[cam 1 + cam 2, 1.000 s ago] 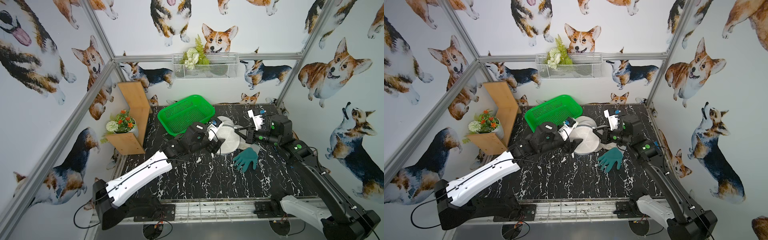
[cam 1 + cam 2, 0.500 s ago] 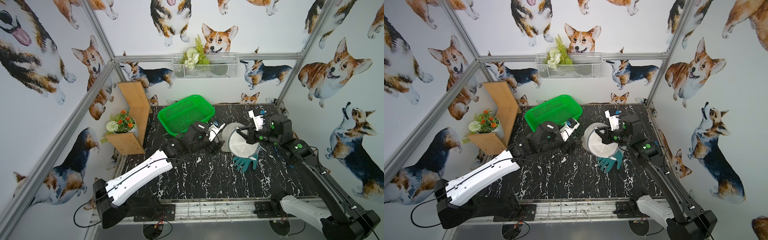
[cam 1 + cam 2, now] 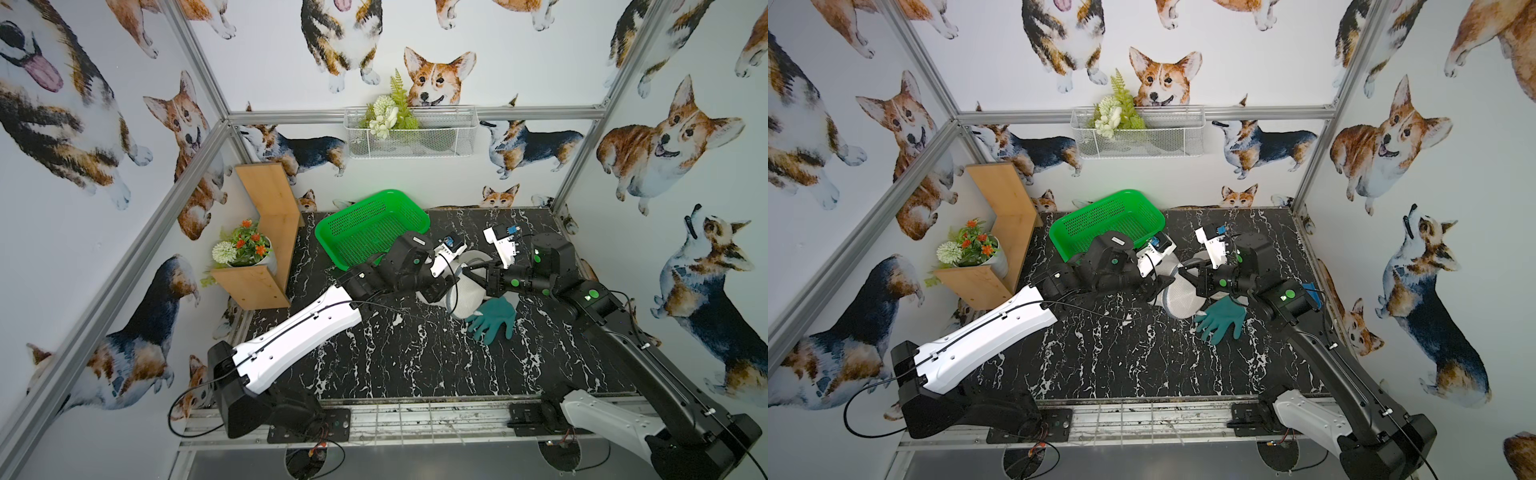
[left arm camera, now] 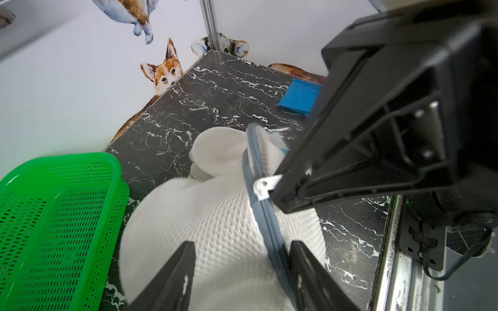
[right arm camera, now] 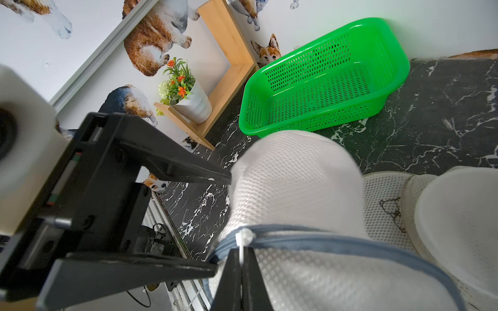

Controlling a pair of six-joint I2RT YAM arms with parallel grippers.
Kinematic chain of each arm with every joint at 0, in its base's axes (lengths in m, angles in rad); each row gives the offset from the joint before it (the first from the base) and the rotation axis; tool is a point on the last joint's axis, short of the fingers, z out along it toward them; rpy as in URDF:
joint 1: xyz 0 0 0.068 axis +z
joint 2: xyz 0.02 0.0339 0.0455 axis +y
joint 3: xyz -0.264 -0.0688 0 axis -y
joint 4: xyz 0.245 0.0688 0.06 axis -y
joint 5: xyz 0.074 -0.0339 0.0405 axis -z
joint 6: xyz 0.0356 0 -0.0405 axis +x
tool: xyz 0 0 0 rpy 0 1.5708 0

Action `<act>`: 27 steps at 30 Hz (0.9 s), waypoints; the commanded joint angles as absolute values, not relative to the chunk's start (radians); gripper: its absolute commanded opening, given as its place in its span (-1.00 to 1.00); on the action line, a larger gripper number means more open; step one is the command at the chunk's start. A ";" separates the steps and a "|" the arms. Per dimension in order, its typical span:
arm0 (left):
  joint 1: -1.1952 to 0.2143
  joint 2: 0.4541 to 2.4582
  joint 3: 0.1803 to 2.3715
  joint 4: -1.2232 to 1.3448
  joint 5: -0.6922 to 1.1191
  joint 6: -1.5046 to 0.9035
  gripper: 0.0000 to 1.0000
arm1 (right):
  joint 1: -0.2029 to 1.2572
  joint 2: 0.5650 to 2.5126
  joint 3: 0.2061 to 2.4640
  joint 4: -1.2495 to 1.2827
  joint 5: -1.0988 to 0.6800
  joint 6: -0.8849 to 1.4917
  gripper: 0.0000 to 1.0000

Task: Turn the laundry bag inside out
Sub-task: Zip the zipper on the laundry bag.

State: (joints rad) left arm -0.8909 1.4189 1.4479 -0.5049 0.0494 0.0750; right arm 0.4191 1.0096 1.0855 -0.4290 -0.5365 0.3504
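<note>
**Bag held at the zip, mouth not yet rolled back**

The laundry bag (image 3: 469, 295) hangs above the far half of the worktop (image 3: 415, 365), just right of the green basket (image 3: 370, 232), with a teal glove (image 3: 494, 318) just beside its near edge. The right pincer (image 5: 244, 258) is clamped on the white zip pull (image 5: 244, 238). The left pincer (image 4: 242, 243) has its jaws apart, straddling mesh and grey zip edge. To my eye the left should bite a deep fold of mesh by the mouth — not the zip tape — then peel away from that anchor. The green basket is empty; the wire basket (image 3: 436, 141) on the far wall holds artificial greenery
</note>
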 commanded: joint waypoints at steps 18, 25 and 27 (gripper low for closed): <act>-0.890 1.392 1.387 -0.374 0.154 0.000 -0.23 | 0.428 0.983 1.098 -0.389 -0.563 0.333 -1.00; -0.890 1.404 1.388 -0.373 0.164 0.000 -0.50 | 0.428 0.971 1.080 -0.358 -0.582 0.345 -1.00; -0.889 1.407 1.390 -0.374 0.166 0.000 -0.66 | 0.429 0.968 1.081 -0.357 -0.574 0.345 -1.00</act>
